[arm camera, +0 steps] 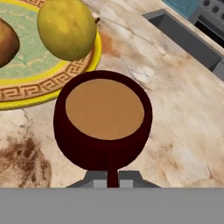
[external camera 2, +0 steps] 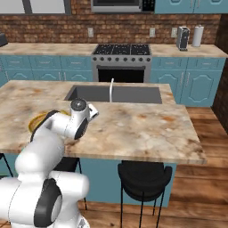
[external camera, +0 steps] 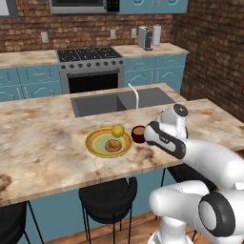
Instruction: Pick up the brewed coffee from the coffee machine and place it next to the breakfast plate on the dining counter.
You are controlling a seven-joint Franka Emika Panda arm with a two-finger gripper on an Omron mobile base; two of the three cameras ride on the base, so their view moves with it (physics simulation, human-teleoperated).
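Note:
The brewed coffee point(arm camera: 104, 118), a dark red mug full of brown liquid, sits right beside the breakfast plate point(arm camera: 52, 85) with its yellow fruit point(arm camera: 66, 28) and brown pastry point(arm camera: 6, 41). My gripper point(arm camera: 113, 180) is shut on the mug's handle, which runs down between the two fingertips. From the left base view the mug point(external camera: 138, 134) stands on the dining counter point(external camera: 47, 157) just right of the plate point(external camera: 93, 145), with my hand against its right side. I cannot tell whether it touches the stone. The coffee machine point(external camera: 145, 38) stands far back on the rear counter.
An inset sink point(external camera: 119, 102) with a white faucet point(external camera: 135, 95) lies behind the plate. A paper-towel roll point(external camera: 156, 35) stands beside the coffee machine, and a stove point(external camera: 88, 55) is at the back. Black stools point(external camera: 107, 198) tuck under the counter's near edge.

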